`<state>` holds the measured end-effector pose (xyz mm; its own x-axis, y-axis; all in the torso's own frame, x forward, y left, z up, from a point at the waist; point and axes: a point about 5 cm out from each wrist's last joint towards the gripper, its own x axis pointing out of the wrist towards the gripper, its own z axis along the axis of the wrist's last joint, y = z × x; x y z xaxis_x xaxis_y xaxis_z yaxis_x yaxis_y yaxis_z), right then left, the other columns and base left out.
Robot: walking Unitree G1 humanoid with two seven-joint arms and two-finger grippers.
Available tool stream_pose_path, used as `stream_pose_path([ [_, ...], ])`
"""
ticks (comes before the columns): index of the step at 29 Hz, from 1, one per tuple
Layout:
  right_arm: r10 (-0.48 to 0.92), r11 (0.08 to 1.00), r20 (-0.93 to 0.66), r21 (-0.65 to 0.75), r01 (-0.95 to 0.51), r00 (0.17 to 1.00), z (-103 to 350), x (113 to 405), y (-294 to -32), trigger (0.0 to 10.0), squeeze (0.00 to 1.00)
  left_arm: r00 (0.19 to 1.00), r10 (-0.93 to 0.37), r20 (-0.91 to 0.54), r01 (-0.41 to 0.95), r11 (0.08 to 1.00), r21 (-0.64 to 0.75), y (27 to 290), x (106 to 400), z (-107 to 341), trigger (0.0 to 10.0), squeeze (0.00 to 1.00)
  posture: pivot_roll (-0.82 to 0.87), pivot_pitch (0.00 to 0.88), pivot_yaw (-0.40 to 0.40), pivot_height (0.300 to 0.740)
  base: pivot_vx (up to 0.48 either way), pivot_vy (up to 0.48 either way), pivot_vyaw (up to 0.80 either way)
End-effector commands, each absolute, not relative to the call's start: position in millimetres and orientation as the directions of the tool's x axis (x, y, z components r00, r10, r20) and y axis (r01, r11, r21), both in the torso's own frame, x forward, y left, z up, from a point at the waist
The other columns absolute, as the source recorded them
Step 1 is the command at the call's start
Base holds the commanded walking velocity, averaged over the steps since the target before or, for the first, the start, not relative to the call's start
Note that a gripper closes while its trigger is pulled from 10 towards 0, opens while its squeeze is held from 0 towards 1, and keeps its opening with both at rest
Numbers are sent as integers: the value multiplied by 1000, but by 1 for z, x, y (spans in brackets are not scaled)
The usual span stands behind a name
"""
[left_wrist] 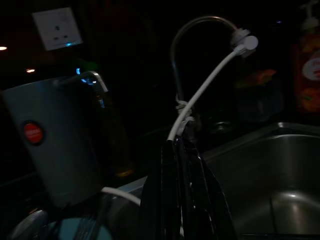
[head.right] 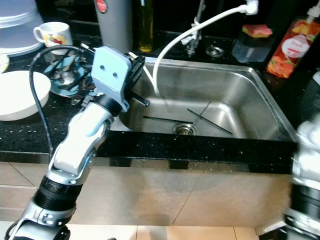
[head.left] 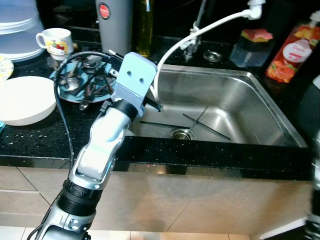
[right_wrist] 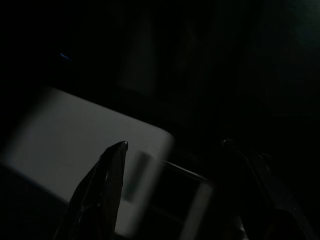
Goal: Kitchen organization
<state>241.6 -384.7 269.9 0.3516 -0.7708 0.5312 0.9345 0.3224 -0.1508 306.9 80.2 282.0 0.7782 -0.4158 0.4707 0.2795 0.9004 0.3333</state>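
My left arm reaches up over the black counter at the left rim of the steel sink, its blue wrist housing covering the fingers in the eye views. In the left wrist view the left gripper is shut, its fingers pressed together; I can make out nothing between them. Three thin chopsticks lie crossed on the sink floor near the drain. A blue plate piled with spoons and forks sits just left of the arm. My right gripper is open in a dark view.
A white bowl, a mug and stacked white dishes stand at the left. A grey flask, an oil bottle, a white tap hose, a sponge tub and an orange bottle line the back.
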Motion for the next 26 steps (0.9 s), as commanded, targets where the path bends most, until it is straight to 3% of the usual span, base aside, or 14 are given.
stream_pose_path([
  [1,-799,267,515,-158,951,310,264,232,-397,10000,0,766,-432,476,290,893,343,76,307,284,10000,0,175,69,-69,740,0,0,0],
  [2,-799,267,515,-158,951,310,264,232,-397,10000,0,766,-432,476,290,893,343,76,307,284,10000,0,175,69,-69,740,0,0,0],
  [6,-865,86,458,-265,960,204,232,193,-436,10000,0,767,-427,479,285,895,343,76,311,285,10000,0,170,74,-67,740,0,0,0],
  [11,-923,2,362,-328,945,128,200,163,-462,10000,0,766,-429,479,287,895,342,76,312,285,10000,0,164,76,-67,740,0,0,0],
  [17,-966,30,221,-427,904,137,155,148,-467,10000,0,765,-426,483,286,897,336,75,313,286,10000,0,161,77,-77,740,0,0,0],
  [21,-984,63,112,-503,862,137,117,135,-460,10000,0,765,-421,488,283,900,332,75,313,288,10000,0,163,79,-77,740,0,0,0],
  [23,-987,121,15,-571,812,158,86,127,-451,10000,0,765,-418,490,282,901,329,77,313,288,10000,0,161,78,-77,740,0,0,0],
  [26,-986,141,-16,-590,795,164,76,125,-447,10000,0,765,-418,491,282,902,328,77,313,288,10000,0,161,78,-77,740,0,0,0],
])
